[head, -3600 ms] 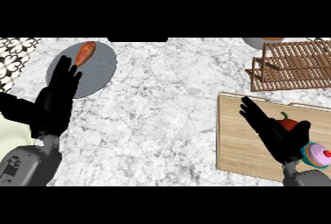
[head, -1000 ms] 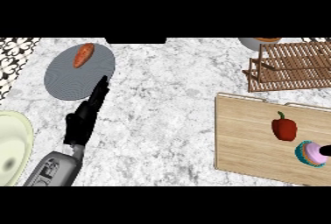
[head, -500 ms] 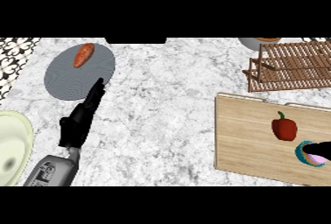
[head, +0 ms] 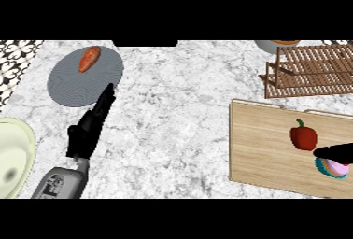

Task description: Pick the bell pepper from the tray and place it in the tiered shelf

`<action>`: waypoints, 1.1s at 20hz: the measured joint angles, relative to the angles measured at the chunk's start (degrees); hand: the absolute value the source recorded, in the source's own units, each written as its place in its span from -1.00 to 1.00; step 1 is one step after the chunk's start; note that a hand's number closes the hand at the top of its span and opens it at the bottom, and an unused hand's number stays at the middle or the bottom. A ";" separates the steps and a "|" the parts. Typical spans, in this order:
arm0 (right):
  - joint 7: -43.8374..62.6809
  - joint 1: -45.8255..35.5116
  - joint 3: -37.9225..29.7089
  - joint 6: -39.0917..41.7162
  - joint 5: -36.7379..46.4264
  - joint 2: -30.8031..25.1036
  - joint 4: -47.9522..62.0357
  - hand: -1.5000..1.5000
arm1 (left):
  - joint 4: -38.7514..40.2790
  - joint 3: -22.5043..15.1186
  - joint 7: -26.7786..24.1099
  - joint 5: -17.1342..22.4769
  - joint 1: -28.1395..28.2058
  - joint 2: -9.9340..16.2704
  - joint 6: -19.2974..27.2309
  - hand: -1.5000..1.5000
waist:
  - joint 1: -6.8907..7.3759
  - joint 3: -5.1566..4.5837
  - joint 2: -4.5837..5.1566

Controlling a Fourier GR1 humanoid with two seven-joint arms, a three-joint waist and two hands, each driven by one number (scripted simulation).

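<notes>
Head view: I see the bell pepper sitting on the wooden tray at the right side of the marble tabletop, red with a green stem pointing up in frame. Nothing is holding it. The right robot hand only shows as a dark tip coming in from the right edge, just below and beside the pepper, over a small pink and teal cupcake on the same tray. I cannot tell whether its fingers are open or closed, and cannot tell if it touches the pepper.

The left robot hand is over the tabletop at the left, fingers straight and together, pointing up toward a grey plate; open, holding nothing. The fingertips overlap the plate's lower right rim. A sweet potato lies on the plate's upper part.

The wooden tiered shelf stands at the top right, above the tray and apart from it. A bowl is cut off at the top edge just behind it. A pale green round dish shows at the left edge, beside the left forearm.
</notes>
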 measured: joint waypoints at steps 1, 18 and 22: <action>0.28 -0.03 0.14 0.31 0.74 0.81 -0.14 -1.00 | 0.24 0.68 -0.11 -0.22 -0.12 0.25 -0.52 0.00 | -0.01 -0.01 0.00; -2.33 -2.83 -2.80 6.10 10.19 8.84 6.55 -1.00 | 1.41 5.14 0.24 -4.10 -1.07 -3.71 -4.45 0.00 | -0.05 0.01 0.01; -3.06 -3.40 -2.00 5.74 13.09 11.03 8.56 -1.00 | -1.35 5.69 1.83 -4.37 0.11 -3.79 -5.39 0.00 | 0.07 -0.01 0.00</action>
